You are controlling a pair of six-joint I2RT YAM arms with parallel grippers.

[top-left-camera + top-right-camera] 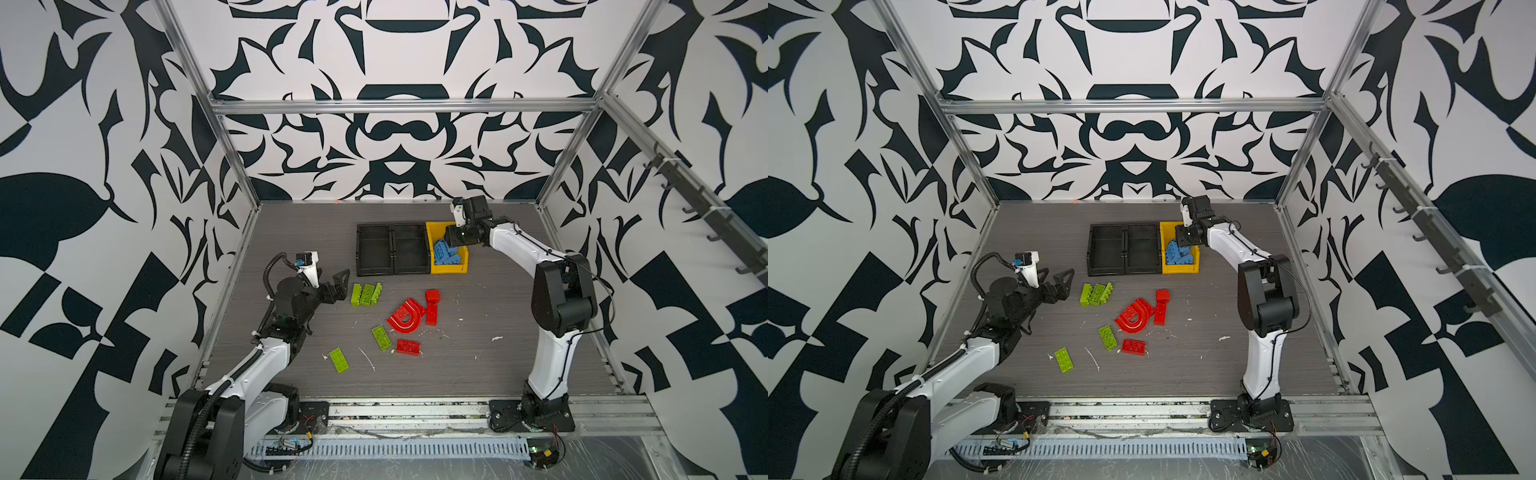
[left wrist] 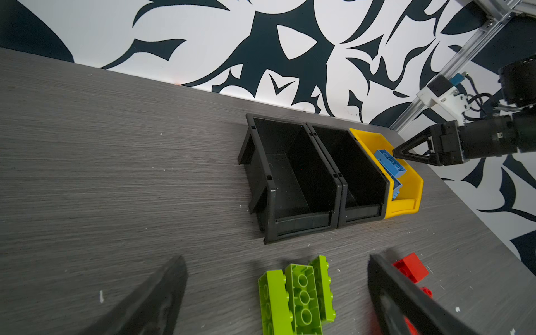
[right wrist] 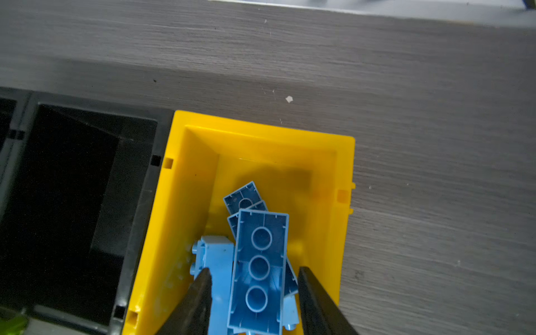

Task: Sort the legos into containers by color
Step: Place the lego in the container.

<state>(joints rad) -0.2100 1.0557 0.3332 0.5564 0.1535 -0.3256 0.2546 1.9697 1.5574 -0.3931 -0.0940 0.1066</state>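
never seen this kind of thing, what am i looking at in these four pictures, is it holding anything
Two robot arms stand at a grey table, sorting bricks by colour. Two pictures look down from overhead, nearly the same view; the other two come from a camera on each arm's wrist. At the back sit two empty black bins and a yellow bin holding blue bricks. Green bricks, red bricks and a red arch lie loose on the table. The left fingers are spread wide, holding nothing. The right fingers hang over the yellow bin, either side of a blue brick but apart from it: it looks let go.
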